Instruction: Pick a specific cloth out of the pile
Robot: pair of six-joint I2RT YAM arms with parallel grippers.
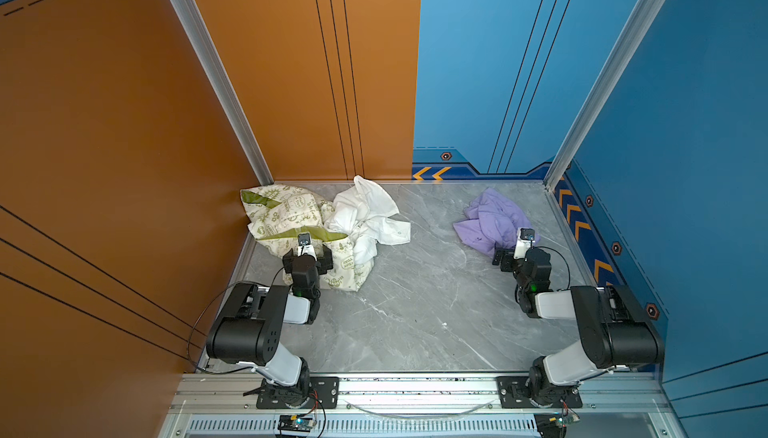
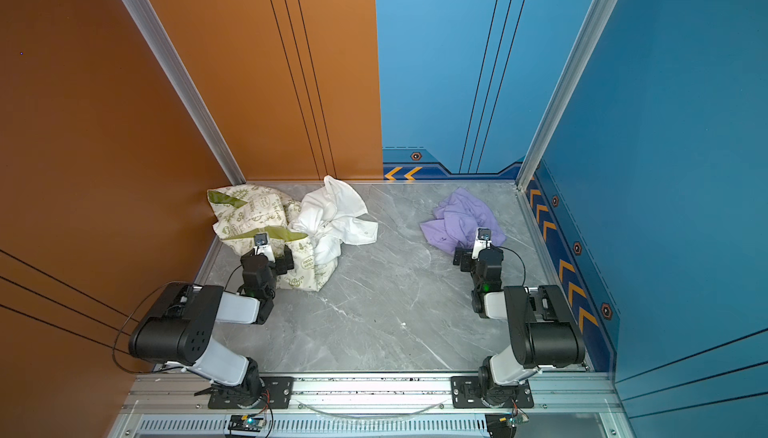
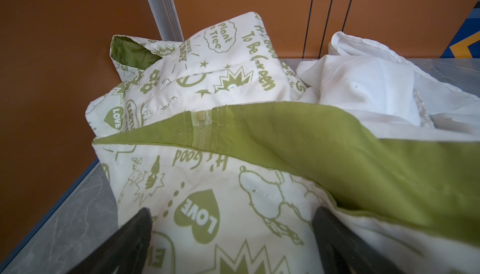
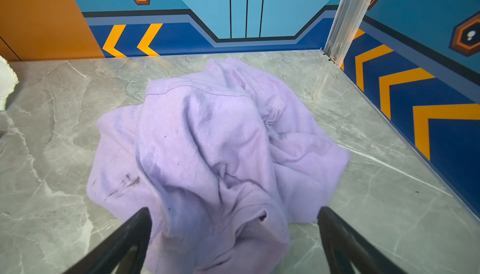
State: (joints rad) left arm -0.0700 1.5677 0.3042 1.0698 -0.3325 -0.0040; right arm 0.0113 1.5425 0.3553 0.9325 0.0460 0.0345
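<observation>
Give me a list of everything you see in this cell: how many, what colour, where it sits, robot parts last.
lavender cloth: one, lavender-purple, crumpled alone at back right of the table.
white shirt: one, white, at the back, left of the middle, against the printed cloth.
printed cloth: one, cream with green doodles, green lining, back left corner.
table: one, grey marble pattern.
orange panels: two, left side and back left.
blue panels: two, right side and back right.
left gripper: one, black, open over the printed cloth.
right gripper: one, black, open at the lavender cloth's near edge.
</observation>
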